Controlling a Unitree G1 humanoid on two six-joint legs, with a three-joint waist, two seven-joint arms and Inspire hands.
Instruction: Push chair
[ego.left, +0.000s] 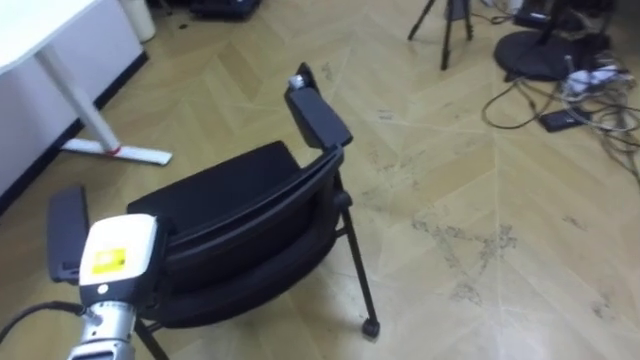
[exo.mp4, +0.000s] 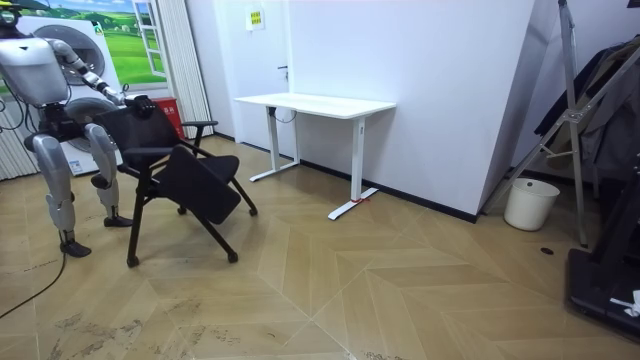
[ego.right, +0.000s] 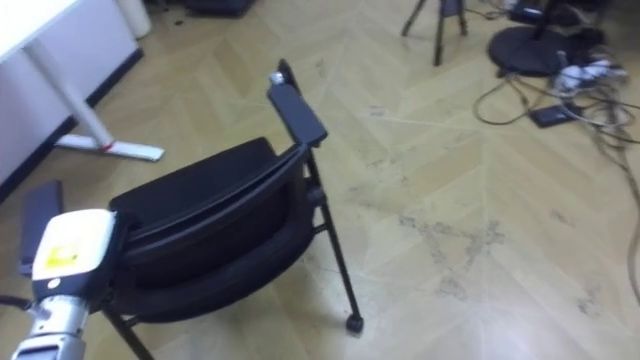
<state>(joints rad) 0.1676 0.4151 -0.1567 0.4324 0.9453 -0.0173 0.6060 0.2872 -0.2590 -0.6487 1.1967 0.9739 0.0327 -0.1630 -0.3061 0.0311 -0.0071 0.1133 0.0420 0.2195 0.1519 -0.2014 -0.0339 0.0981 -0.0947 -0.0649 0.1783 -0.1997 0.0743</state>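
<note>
A black chair (ego.left: 240, 215) with armrests and thin legs stands on the wooden floor just in front of me, its backrest towards me. My left hand (ego.left: 118, 255), with a white back and a yellow label, rests at the top of the backrest near its left end. Its fingers are hidden behind the backrest. In the room view I stand at the left, behind the chair (exo.mp4: 190, 170), with an arm stretched out to its backrest.
A white desk (exo.mp4: 315, 103) stands by the wall beyond the chair; its foot (ego.left: 115, 150) lies ahead on my left. A tripod (ego.left: 445, 25) and loose cables (ego.left: 570, 85) lie to the far right. A white bin (exo.mp4: 530, 203) stands by the wall.
</note>
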